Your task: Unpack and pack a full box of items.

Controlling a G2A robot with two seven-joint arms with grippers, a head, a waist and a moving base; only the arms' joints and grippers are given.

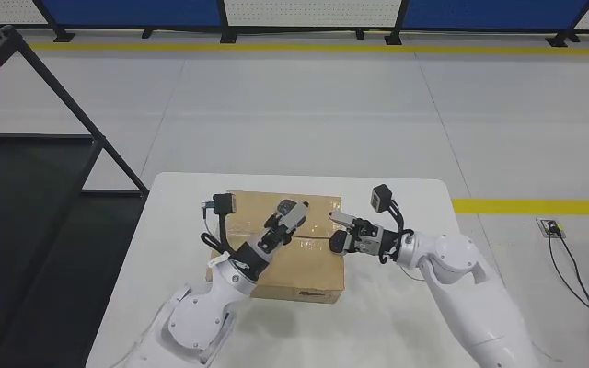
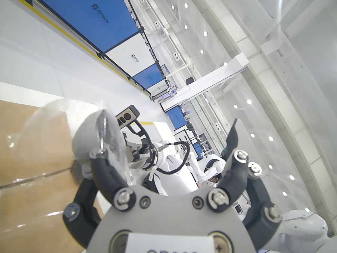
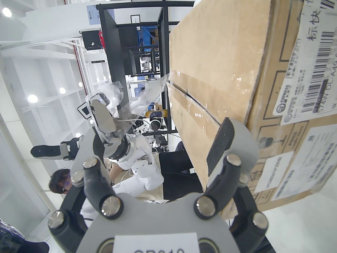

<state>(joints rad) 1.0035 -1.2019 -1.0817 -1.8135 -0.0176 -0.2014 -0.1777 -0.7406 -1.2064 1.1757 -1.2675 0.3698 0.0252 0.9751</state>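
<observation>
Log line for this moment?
box: flaps shut | left gripper: open, above box | right gripper: open, at seam | tape: clear strip from seam to left gripper

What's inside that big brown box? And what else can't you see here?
Inside the cardboard box: shut flaps hide it, every view.
Labels on the box's side: cut off by the right wrist view's edge.
One fingertip of the left gripper: wrapped in crumpled clear tape, left wrist view.

We see a white table (image 1: pixel 377 317) with rounded corners. One closed cardboard box (image 1: pixel 313 271) sits flat on it near the middle, clear tape along its top seam.
</observation>
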